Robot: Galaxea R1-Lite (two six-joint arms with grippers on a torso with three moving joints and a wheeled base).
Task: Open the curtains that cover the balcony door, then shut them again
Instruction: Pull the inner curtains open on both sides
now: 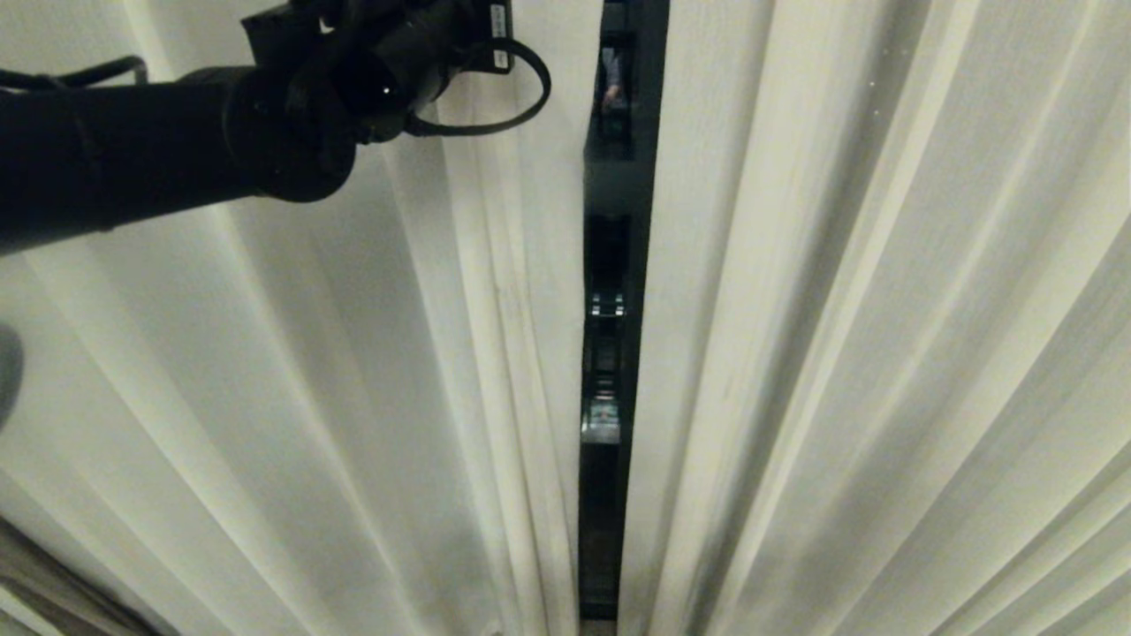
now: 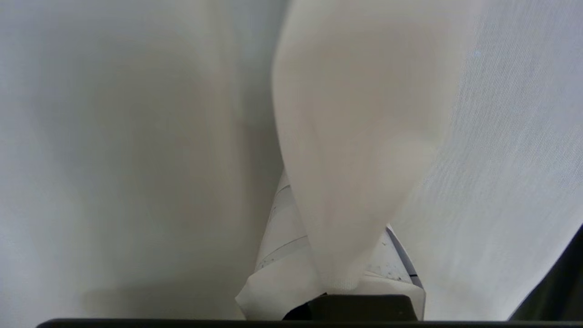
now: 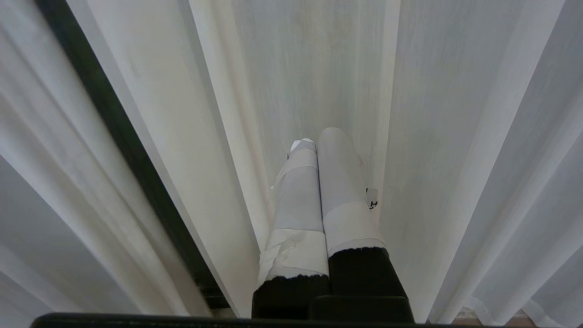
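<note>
Two cream pleated curtains hang before me, the left panel (image 1: 309, 397) and the right panel (image 1: 884, 309). A narrow gap between them shows the dark frame and glass of the balcony door (image 1: 610, 265). My black left arm (image 1: 292, 115) reaches in from the left, high up at the left panel's inner edge. In the left wrist view my left gripper (image 2: 337, 218) is shut on a bunched fold of curtain (image 2: 360, 136), with the taped fingers (image 2: 282, 237) on either side of it. My right gripper (image 3: 317, 139) is shut and empty, facing the right panel (image 3: 455, 136).
The right wrist view shows the door's dark frame (image 3: 118, 136) as a slanted strip between the two panels. A bit of brown floor (image 3: 514, 316) shows under the right panel's hem. Fabric fills nearly all of every view.
</note>
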